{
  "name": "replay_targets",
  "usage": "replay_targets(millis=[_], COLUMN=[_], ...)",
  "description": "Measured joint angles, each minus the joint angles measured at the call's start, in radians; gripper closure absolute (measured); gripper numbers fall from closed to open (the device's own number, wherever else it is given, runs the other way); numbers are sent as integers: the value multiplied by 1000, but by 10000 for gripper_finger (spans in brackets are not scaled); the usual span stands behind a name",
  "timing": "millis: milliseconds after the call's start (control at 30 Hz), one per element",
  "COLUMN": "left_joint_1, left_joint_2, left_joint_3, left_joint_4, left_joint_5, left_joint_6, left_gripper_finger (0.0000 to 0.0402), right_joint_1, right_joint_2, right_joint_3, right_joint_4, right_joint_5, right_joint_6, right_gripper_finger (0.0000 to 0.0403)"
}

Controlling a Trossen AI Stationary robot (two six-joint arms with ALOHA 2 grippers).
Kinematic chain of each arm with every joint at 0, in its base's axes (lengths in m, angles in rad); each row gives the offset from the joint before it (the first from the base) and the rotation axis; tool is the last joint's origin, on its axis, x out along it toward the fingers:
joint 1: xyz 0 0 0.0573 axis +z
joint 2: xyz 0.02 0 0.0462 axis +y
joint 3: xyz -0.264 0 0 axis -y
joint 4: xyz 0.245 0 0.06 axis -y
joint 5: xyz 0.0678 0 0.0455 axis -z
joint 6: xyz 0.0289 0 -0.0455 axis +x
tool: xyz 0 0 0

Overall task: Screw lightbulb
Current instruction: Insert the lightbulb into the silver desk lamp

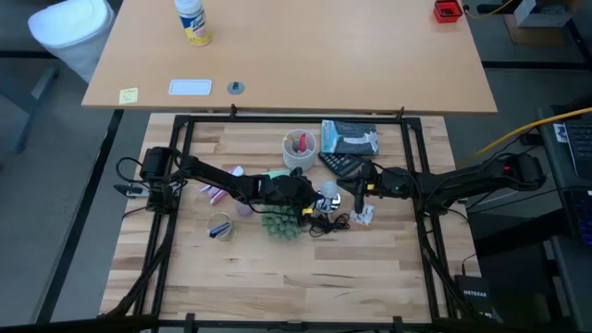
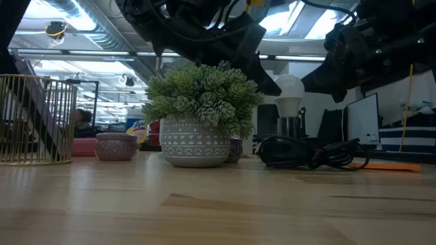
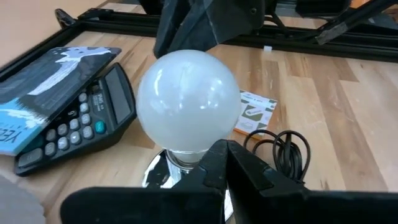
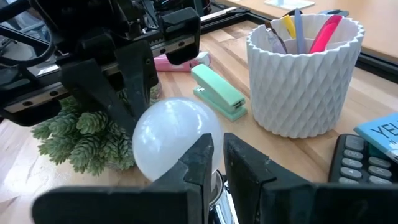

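The white lightbulb (image 3: 188, 102) stands upright, base down, in the shiny silver socket dish (image 3: 158, 173) at the table's middle (image 1: 328, 192). The dish's black cord (image 2: 306, 153) lies coiled beside it. My left gripper (image 3: 225, 155) is shut at the bulb's left side, low on the globe. My right gripper (image 4: 216, 152) is shut but for a narrow slit and stands at the bulb's right side. In the low view the bulb (image 2: 289, 94) shows between the two dark grippers. My left gripper's shut fingertips (image 2: 271, 85) meet the lower left side of the bulb's globe (image 2: 278, 90), slanting down from the table's left. The bulb stays upright in the socket dish. My right gripper's fingertips (image 4: 202, 149) stand against the globe's lower part (image 4: 180, 155); whether they touch, I cannot tell.
A potted green spiky plant (image 2: 197, 129) stands just left of the bulb. A calculator (image 3: 78, 124), a blue booklet (image 3: 37, 81) and a white pen cup (image 4: 303, 74) lie behind it. A green stapler (image 4: 219, 93), a small card (image 3: 254, 112), a wire basket (image 2: 34, 119) and a pink tin (image 2: 116, 145) are nearby.
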Motion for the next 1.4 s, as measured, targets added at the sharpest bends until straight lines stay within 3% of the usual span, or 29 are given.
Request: replay_targets(millis=[333, 633, 1067, 1300, 1400], left_joint_1=[0, 11, 10, 9, -2], left_joint_2=[-2, -1, -10, -77, -101], left_joint_3=[0, 2, 1, 1, 1], left_joint_4=[-34, -17, -35, -83, -108], left_joint_5=[-79, -130, -181, -196, -196], left_joint_6=[0, -1, 26, 34, 34], left_gripper_finger=[400, 400, 400, 400, 400], right_joint_1=[0, 4, 3, 2, 2], right_joint_2=[-13, -44, -56, -162, -225], right_joint_3=[0, -2, -2, -1, 0], right_joint_4=[-21, -68, -89, -122, -158], right_joint_5=[-60, -185, -167, -155, -90], right_joint_6=[1, 20, 28, 18, 6], right_gripper_finger=[353, 352, 352, 352, 352])
